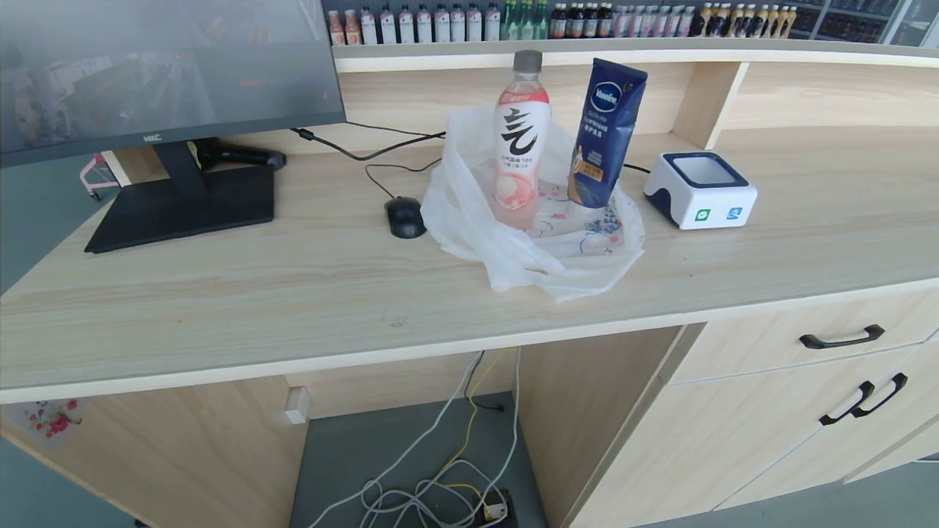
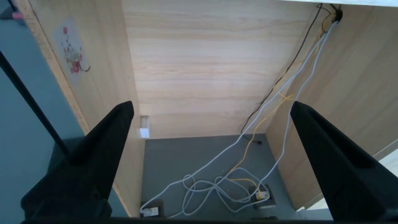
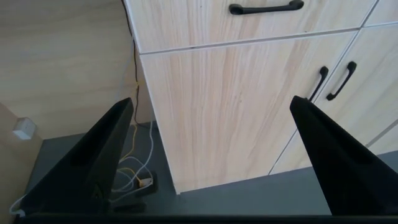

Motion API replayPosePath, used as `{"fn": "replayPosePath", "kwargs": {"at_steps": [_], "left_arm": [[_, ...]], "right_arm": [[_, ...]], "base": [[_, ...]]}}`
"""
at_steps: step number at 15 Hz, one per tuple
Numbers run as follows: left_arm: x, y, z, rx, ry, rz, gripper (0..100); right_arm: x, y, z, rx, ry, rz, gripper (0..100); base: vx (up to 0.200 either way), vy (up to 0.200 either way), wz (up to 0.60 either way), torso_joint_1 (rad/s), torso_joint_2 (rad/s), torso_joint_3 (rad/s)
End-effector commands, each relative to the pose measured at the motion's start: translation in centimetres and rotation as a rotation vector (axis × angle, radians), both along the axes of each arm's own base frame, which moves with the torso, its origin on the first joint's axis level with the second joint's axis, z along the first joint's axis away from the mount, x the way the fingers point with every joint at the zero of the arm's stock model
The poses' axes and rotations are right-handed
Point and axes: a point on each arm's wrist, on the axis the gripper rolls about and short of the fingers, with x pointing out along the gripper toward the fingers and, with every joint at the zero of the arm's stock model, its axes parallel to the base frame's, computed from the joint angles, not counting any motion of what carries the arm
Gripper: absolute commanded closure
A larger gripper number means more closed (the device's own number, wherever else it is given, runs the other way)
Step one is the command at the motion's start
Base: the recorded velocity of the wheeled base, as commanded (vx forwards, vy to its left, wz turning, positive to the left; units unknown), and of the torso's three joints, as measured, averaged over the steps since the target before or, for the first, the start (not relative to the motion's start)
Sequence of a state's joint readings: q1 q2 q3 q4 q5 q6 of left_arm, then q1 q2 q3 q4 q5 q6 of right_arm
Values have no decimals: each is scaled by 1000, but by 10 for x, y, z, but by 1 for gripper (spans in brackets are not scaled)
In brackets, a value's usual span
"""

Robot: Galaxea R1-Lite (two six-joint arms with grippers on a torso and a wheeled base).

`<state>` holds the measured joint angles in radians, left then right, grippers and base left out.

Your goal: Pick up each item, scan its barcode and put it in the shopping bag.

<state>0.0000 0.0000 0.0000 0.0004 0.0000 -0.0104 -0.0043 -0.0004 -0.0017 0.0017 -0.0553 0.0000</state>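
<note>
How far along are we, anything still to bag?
Done: bottle and tube stand in the open bag beside the scanner. In hand: nothing; left gripper and right gripper hang empty, jaws open, below the counter. Left: no loose items seen; scanning can't be confirmed.

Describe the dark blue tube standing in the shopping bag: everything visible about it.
The dark blue tube looks like a soft plastic squeeze tube with a flat, crimped top end and white and gold print on its front. It stands upright, leaning slightly, inside the slumped-open white plastic shopping bag on the wooden counter. The pink drink bottle stands close beside it with a narrow gap between them. The white scanner box sits apart on the tube's other side.
</note>
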Motion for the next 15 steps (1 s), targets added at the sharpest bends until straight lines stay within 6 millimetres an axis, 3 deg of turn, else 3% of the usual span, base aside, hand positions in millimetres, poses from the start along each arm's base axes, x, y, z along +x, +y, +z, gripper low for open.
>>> {"fn": "replayPosePath", "kwargs": {"at_steps": [1,15], "left_arm": [[0,0,0,0,0,2,0],[0,0,0,-13,1,2,0]], "right_arm": [[0,0,0,-2,2,0,0],[0,0,0,-15,3,0,0]], "base": [[0,0,0,0,0,0],[0,-200,0,4,3,4]]}}
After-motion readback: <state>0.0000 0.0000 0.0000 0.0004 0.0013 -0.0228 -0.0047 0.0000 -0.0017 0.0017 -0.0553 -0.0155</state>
